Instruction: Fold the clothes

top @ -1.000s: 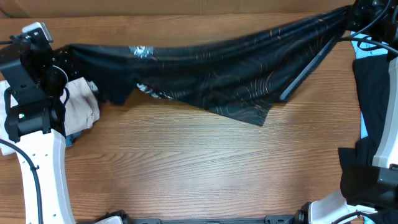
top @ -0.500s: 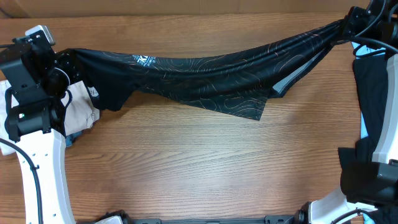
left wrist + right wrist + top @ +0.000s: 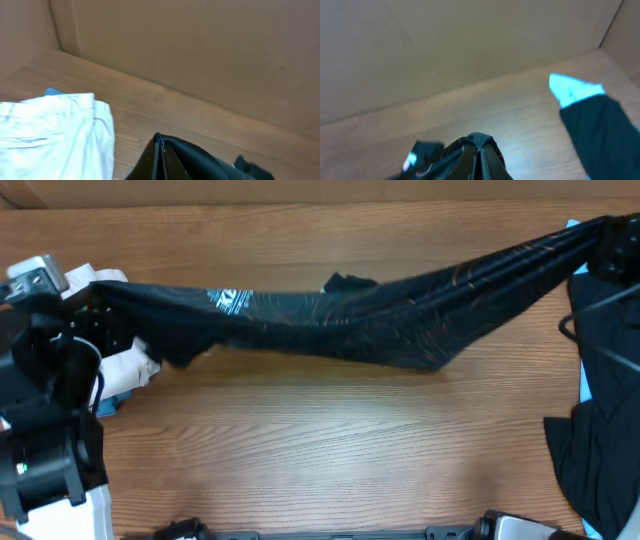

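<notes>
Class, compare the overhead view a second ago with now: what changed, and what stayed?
The left hand and right hand pulled further apart, stretching the garment tauter; its hanging flap drew up into a narrower band. Both hands still grip its ends; the beige trousers and black fabric stayed.

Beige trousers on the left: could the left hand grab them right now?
Probably not yet. The left hand is shut on the black patterned garment, stretched across to the right hand. The beige trousers lie close by, but it must let go first.
</notes>
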